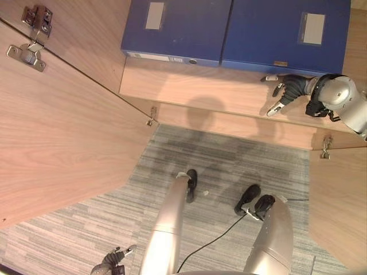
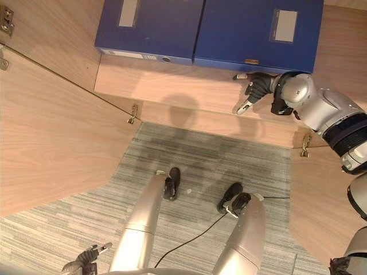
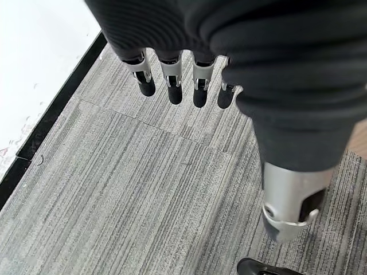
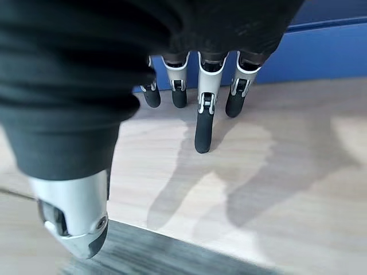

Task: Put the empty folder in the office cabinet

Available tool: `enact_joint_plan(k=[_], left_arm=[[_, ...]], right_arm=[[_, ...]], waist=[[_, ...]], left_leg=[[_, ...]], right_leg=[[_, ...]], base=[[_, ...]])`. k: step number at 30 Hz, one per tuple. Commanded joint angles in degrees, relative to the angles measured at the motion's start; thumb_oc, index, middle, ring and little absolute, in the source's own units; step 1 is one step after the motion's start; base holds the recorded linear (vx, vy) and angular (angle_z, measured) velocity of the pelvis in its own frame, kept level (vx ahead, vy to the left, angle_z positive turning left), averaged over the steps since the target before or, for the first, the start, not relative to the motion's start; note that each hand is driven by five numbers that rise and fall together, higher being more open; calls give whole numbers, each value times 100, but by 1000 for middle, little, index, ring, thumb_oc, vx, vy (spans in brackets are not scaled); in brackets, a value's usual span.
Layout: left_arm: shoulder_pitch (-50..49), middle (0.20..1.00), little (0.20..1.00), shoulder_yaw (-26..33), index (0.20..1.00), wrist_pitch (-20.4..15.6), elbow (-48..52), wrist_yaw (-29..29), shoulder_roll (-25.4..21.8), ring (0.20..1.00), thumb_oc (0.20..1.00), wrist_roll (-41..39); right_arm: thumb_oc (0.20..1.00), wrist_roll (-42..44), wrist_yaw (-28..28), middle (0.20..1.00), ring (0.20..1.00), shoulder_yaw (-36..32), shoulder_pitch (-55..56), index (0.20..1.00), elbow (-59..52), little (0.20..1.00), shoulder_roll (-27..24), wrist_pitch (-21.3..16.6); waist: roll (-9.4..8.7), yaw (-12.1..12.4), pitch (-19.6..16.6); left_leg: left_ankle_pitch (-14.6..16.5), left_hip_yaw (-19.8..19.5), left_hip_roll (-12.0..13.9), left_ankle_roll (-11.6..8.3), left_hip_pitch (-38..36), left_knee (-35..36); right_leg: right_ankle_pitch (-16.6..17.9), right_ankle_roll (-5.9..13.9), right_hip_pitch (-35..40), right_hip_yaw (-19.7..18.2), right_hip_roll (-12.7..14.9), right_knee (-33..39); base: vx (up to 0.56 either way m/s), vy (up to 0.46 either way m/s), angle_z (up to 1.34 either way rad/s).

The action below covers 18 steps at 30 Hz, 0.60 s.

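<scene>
Two blue folders lie side by side on the wooden cabinet shelf [image 1: 195,86], one on the left [image 1: 175,31] and one on the right [image 1: 284,34]. My right hand [image 1: 289,87] hovers over the shelf just in front of the right folder's near edge, open, its fingers [image 4: 203,123] relaxed and holding nothing. The blue folder [image 4: 321,57] shows just past those fingertips, apart from them. My left hand [image 1: 112,260] hangs low at the lower left over the grey carpet [image 3: 114,189], fingers [image 3: 172,86] straight and empty.
The left cabinet door [image 1: 57,132] stands swung open, with metal hinges [image 1: 28,54] on it. The right door [image 1: 338,195] is open too. A black strip [image 3: 51,114] edges the carpet beside a white surface.
</scene>
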State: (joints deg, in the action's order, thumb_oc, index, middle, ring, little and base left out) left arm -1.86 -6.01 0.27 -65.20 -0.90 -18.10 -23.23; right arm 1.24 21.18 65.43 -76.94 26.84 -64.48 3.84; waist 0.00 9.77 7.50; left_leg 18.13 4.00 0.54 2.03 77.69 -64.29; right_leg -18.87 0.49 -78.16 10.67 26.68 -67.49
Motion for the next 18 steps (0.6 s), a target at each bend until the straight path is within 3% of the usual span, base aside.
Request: enact_joint_plan(k=[1, 4, 7, 9, 12, 13, 18], left_arm=[[249, 1000, 1000, 359, 1000, 157, -479, -171, -116, 1000, 1000, 81], [285, 1000, 1000, 377, 1000, 155, -556, -182, -123, 1000, 1000, 57], [291, 1000, 1000, 469, 1000, 134, -613, -170, -162, 1000, 1000, 151], [537, 1000, 1000, 582, 1000, 168, -622, -283, -191, 1000, 1000, 277], [706, 1000, 1000, 598, 1000, 199, -636, -235, -365, 1000, 1000, 626], [769, 1000, 1000, 597, 1000, 195, -626, -223, -444, 1000, 1000, 795], [804, 1000, 1000, 537, 1000, 166, -648, -262, -459, 1000, 1000, 907]], right_arm=[[1000, 23, 76, 1000, 1000, 55, 265, 1000, 63, 1000, 628, -31], [1000, 83, -83, 1000, 1000, -31, 257, 1000, 286, 1000, 839, -103], [1000, -58, 90, 1000, 1000, -27, 540, 1000, -429, 1000, 920, -129], [1000, -896, 135, 1000, 1000, -40, 783, 1000, -1718, 1000, 895, -215], [1000, -559, 622, 1000, 1000, -67, 1248, 1000, -2946, 1000, 1090, -235], [1000, -626, 655, 1000, 1000, 34, 1423, 1000, -3012, 1000, 1193, -266], [1000, -743, 585, 1000, 1000, -31, 1654, 1000, -2904, 1000, 1392, -312]], waist=[[18, 159, 503], [25, 191, 517], [-2, 187, 557], [-75, 44, 618], [-115, -34, 595], [-162, -76, 575], [-217, -122, 599]], left_leg=[[-62, -223, 253, -184, -43, 454], [-112, -212, 255, -184, -52, 533], [-221, -186, 274, -219, -166, 759], [-369, -117, 327, -297, -581, 1225], [-564, -107, 378, -357, -1295, 1893], [-685, -105, 436, -431, -1828, 2366], [-856, -88, 457, -531, -2525, 2931]], right_leg=[[318, 195, 346, -542, 205, 620], [382, 214, 358, -510, 203, 704], [497, 269, 530, -399, 161, 953], [729, 385, 956, -259, 44, 1517], [1009, 517, 1644, -33, -76, 2166], [1238, 633, 2167, 131, -149, 2648], [1453, 704, 2950, 340, -268, 3337]], base=[[-34, 15, -7], [-36, 4, -9], [-67, -17, 0], [-113, -11, -4], [-76, -20, -14], [-60, -22, -16], [-16, -41, -5]])
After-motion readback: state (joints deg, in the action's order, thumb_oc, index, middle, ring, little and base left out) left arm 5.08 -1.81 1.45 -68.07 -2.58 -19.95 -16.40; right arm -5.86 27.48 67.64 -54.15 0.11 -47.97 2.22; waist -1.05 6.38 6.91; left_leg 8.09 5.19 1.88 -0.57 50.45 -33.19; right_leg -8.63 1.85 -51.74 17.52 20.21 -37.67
